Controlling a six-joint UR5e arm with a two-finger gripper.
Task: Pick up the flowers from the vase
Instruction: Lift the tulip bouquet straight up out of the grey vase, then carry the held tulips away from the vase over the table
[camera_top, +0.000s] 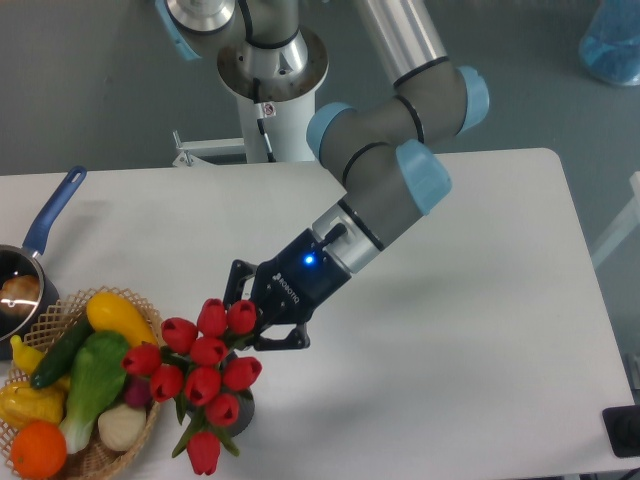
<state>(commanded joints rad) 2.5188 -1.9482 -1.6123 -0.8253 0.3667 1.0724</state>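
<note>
The flowers (205, 372), a bunch of red tulip buds with green stems and leaves, lean out over the table's front left. My gripper (262, 316) reaches in from the upper right. Its black fingers (288, 339) are closed around the bunch's upper right side, where two buds sit by the fingertips. Under the buds, only a sliver of the dark grey vase (243, 412) shows on the white table. The stems inside it are hidden.
A wicker basket (47, 311) of vegetables and fruit sits just left of the flowers, at the table's front left corner. A blue-handled pot (52, 212) stands behind it at the left edge. The arm's base (270, 70) rises beyond the table's far edge.
</note>
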